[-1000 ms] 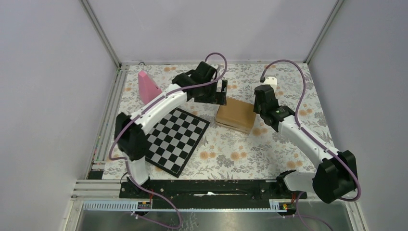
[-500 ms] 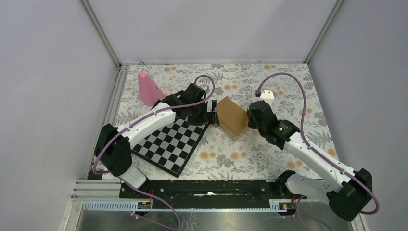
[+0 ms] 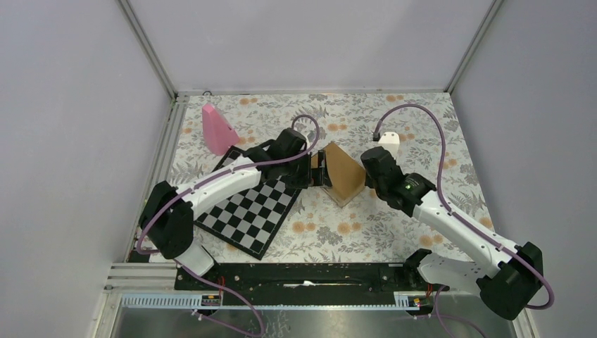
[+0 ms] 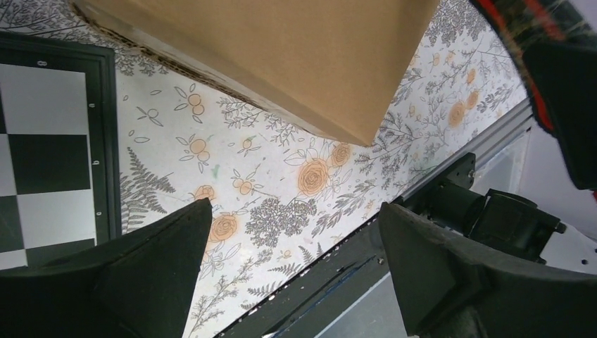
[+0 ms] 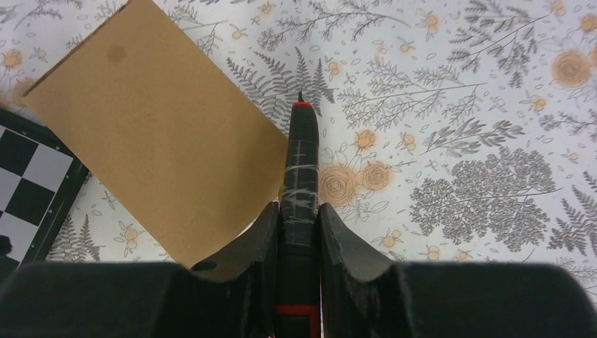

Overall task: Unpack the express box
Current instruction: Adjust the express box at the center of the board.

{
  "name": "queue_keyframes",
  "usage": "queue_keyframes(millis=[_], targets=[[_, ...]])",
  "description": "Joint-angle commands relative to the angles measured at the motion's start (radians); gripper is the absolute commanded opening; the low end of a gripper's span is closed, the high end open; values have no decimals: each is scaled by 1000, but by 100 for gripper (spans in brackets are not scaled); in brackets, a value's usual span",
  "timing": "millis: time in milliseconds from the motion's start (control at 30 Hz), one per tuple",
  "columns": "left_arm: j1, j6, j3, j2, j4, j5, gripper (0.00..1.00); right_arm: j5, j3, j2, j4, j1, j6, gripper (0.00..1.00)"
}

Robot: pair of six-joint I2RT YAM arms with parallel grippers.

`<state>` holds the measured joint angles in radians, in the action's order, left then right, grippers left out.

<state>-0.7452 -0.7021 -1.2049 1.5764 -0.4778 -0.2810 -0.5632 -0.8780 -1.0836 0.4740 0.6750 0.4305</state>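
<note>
The express box point(image 3: 343, 172) is a plain brown carton lying flat at an angle in the middle of the floral cloth. It fills the top of the left wrist view point(image 4: 267, 63) and the left of the right wrist view point(image 5: 155, 155). My left gripper point(image 3: 315, 169) is open and empty at the box's left side; in its wrist view point(image 4: 296, 232) the box lies beyond its fingertips, not between them. My right gripper point(image 3: 369, 171) is at the box's right side, shut point(image 5: 300, 211) on a black pen-like tool point(image 5: 301, 162) with a red tip that lies along the box's edge.
A black-and-white chessboard point(image 3: 253, 204) lies left of the box, under the left arm. A pink cone-like object point(image 3: 217, 129) stands at the back left. Metal rails and grey walls enclose the cloth; the arm bases' black bar point(image 3: 310, 274) runs along the near edge.
The box has been turned at an angle. My left gripper has come down from behind to its left side; my right gripper has moved toward the near edge on the right.
</note>
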Motion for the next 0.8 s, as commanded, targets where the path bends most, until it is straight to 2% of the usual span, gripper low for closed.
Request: queue_keyframes(millis=[0,200,533,767], targets=[[-62,-11,-48,-38,43,98,97,-83,-80,11,-15,-2,-41,0],[-91,17,-202,14,44,183,97,-102,-97,22,-15,-14,-56,0],[-91,44,-573,351,4,173,97,-96,-74,127,39,-85,-20,0],[-92,42,-722,511,-6,182,97,-97,-49,240,72,-85,10,0]])
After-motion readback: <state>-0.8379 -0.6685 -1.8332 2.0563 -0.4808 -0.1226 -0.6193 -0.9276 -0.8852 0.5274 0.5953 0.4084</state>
